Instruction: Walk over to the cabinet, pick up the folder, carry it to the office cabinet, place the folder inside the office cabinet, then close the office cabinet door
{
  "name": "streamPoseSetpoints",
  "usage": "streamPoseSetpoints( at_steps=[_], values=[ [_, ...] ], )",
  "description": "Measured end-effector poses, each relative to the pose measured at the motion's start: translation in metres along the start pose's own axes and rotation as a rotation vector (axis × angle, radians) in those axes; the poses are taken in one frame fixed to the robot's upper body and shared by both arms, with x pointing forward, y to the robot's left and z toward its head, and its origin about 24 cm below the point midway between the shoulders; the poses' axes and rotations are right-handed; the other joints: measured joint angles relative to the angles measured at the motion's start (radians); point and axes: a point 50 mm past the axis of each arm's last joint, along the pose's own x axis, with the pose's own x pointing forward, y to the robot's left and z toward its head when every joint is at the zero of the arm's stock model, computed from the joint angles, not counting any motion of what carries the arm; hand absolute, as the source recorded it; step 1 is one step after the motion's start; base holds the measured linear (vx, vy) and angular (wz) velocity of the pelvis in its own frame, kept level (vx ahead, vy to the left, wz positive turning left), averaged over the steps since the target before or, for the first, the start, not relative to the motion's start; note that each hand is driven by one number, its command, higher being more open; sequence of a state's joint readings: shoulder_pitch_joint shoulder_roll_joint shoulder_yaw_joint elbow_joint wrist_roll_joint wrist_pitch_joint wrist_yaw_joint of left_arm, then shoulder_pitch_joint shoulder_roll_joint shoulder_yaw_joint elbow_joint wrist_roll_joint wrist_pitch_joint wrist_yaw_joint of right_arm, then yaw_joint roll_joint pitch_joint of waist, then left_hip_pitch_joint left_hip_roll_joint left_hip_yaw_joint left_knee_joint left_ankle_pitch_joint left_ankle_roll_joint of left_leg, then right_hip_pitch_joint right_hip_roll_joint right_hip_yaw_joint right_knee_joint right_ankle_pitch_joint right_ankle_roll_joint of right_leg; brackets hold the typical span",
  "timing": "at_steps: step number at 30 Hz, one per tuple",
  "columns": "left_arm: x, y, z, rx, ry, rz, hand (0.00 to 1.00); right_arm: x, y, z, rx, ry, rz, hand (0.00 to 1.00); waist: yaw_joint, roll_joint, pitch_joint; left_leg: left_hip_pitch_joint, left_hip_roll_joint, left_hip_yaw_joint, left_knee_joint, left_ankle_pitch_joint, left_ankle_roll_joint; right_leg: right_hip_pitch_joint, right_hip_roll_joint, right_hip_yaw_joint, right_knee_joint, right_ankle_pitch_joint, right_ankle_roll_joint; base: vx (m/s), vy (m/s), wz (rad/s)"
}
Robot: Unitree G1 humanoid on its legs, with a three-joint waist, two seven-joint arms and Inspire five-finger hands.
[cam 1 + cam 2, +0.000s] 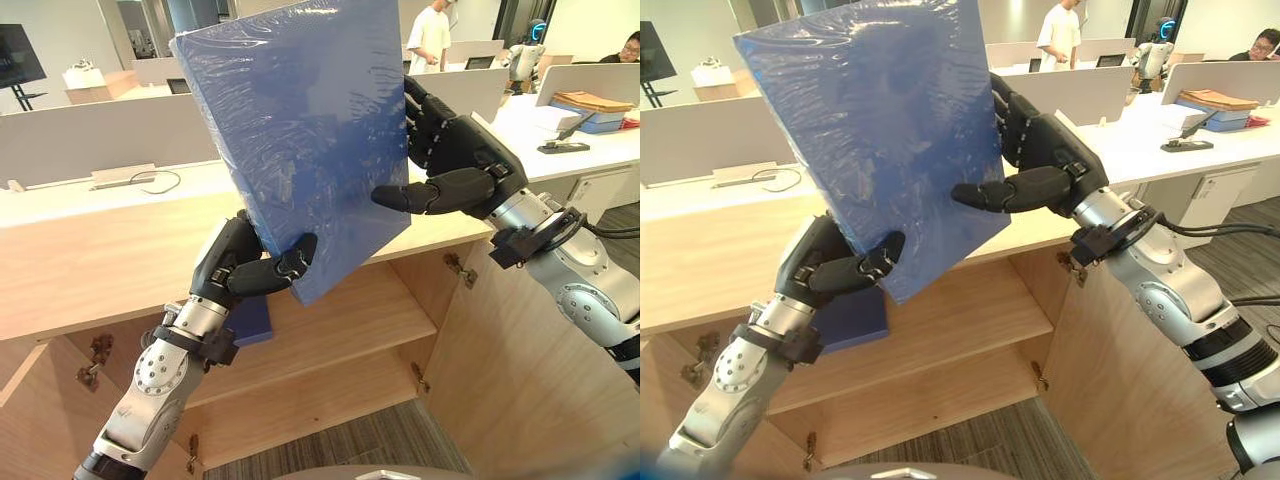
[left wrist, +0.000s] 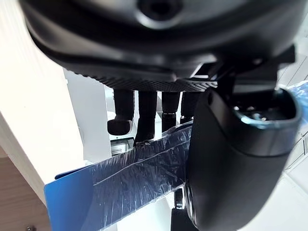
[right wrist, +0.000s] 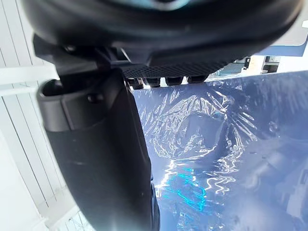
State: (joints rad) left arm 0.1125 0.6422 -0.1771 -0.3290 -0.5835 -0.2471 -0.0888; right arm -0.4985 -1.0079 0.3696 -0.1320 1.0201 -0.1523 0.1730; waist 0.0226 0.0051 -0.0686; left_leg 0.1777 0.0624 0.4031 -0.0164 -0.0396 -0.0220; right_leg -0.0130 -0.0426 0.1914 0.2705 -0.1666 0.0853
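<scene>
You hold the folder (image 1: pixel 300 130) tilted, above and in front of the cabinet shelf (image 1: pixel 350 320). Left hand (image 1: pixel 245 265) pinches its bottom corner, likely bearing the weight. Right hand (image 1: pixel 455 165) clamps the side edge, thumb across the front, likely steadying it for insertion.

1. The folder (image 1: pixel 300 130) stands tilted in front of me, above the desk (image 1: pixel 90 260), between my two hands.
2. My left hand (image 1: pixel 245 265) clasps its lower corner, thumb on the near face and fingers (image 2: pixel 144 115) behind.
3. My right hand (image 1: pixel 455 160) pinches its right edge the same way.
4. Under the desk the cabinet (image 1: pixel 300 395) stands open. Its shelf (image 1: pixel 350 320) lies below the folder and its door (image 1: pixel 520 380) is swung out to my right.
5. What looks like a second folder (image 1: pixel 252 322) lies flat on the shelf, just behind my left wrist.
6. Behind the desk runs a partition (image 1: pixel 100 135), with a cable (image 1: pixel 150 182) lying at its foot.
7. A person (image 1: pixel 430 35) stands far behind.
</scene>
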Motion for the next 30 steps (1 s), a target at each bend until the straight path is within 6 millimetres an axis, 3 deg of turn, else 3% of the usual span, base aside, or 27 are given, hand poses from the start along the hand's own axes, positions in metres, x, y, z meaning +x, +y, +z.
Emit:
streamPoseSetpoints(
  at_steps=[7,13,17,18,26,30],
  values=[
    [-0.002,-0.012,-0.006,-0.064,0.044,-0.166,0.0,0.005,-0.018,-0.004,-0.048,0.026,-0.05,1.0,0.005,-0.001,0.001,0.004,0.001,-0.004,-0.013,0.005,-0.002,0.002,-0.002,-0.023,-0.006,0.0,0.0,-0.01,0.001,0.02],
    [-0.001,-0.012,-0.006,-0.157,0.033,-0.151,0.0,0.029,-0.02,0.013,-0.128,-0.01,-0.013,1.0,0.003,-0.006,0.004,0.017,0.009,-0.006,-0.016,0.006,-0.005,0.017,0.0,-0.056,-0.006,0.0,0.0,-0.01,-0.003,0.02],
    [-0.001,-0.011,-0.005,-0.186,0.028,-0.14,0.0,0.04,-0.017,0.014,-0.12,-0.029,-0.005,1.0,0.005,-0.015,0.01,0.017,0.009,-0.006,-0.016,0.006,-0.005,0.017,0.0,-0.06,-0.01,0.0,0.0,-0.03,0.005,0.0],
    [-0.001,-0.011,-0.006,-0.192,0.029,-0.137,0.0,0.042,-0.016,0.012,-0.107,-0.033,-0.004,0.0,0.007,-0.017,0.012,0.017,0.009,-0.006,-0.016,0.006,-0.005,0.017,-0.001,-0.06,-0.011,0.0,0.0,-0.04,0.012,-0.01],
    [-0.005,-0.01,-0.019,-0.199,0.091,-0.15,0.0,0.043,-0.009,-0.01,0.085,0.064,0.038,0.0,0.025,-0.022,0.014,0.015,0.009,-0.012,-0.019,0.005,-0.007,0.026,-0.002,-0.071,-0.019,0.003,-0.005,-0.01,0.004,0.03],
    [-0.007,-0.009,-0.02,-0.184,0.111,-0.179,0.0,0.04,-0.005,-0.008,0.15,0.065,0.067,0.0,0.027,-0.026,0.017,0.011,0.009,-0.023,-0.019,0.002,-0.011,0.028,-0.002,-0.075,-0.023,0.003,-0.005,-0.01,0.008,0.04]
  ],
)
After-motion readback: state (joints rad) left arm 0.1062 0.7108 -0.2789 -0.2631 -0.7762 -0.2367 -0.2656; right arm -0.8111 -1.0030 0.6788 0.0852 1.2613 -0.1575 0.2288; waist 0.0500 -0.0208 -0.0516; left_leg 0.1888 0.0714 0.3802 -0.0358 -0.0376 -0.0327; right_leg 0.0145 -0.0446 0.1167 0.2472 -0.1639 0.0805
